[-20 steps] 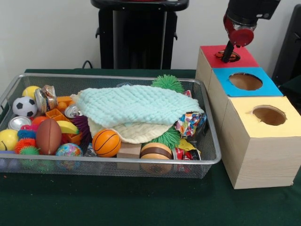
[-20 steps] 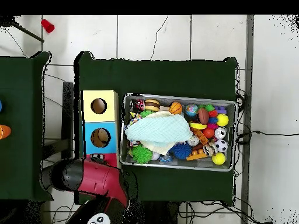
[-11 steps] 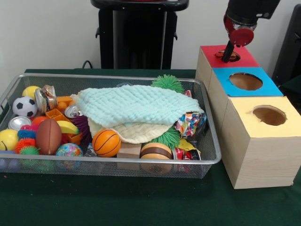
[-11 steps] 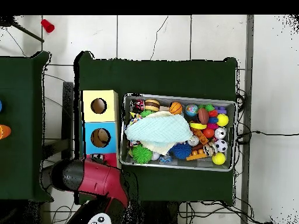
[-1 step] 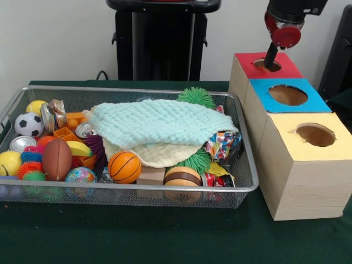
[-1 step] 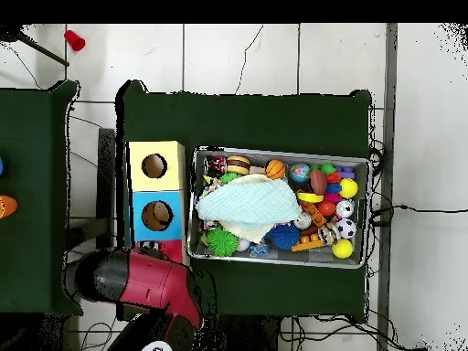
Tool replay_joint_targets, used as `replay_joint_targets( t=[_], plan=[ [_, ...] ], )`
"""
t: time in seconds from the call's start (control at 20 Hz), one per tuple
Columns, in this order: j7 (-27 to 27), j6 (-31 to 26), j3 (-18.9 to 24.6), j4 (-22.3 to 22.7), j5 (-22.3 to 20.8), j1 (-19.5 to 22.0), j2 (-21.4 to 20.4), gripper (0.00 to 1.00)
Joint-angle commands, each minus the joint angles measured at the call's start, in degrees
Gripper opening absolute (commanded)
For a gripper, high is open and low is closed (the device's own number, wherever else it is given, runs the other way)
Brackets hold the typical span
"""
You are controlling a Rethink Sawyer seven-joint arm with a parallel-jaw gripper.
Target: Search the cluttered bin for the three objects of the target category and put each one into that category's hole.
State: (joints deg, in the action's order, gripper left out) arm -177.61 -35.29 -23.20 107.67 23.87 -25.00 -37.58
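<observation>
Cloth [image 5: 159, 127] lies on toys in bin [image 5: 242, 187], boxes [image 5: 305, 170] beside.

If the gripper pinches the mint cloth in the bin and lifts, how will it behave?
Probably floppy: the mint cloth sags over the pile beneath it, so it should hang and drape rather than hold shape. Likely light for its size, given the thin, waffled fabric. It may drag neighbours, since it lies on the cream cloth and against the green spiky ball.

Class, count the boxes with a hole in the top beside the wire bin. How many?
3, in a row: the yellow box nearest the camera, the blue box in the middle, the red box farthest. None appear hidden.
</observation>
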Motion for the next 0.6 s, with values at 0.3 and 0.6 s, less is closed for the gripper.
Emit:
replay_joint_targets(
  t=[0.3, 0.6],
  plan=[
    [1.3, -13.0, -3.8, -9.7, -10.1, 3.9, -2.0, 0.0],
    [2.9, -13.5, -4.2, -14.0, -15.1, 6.5, -0.7, 0.0]
  ],
)
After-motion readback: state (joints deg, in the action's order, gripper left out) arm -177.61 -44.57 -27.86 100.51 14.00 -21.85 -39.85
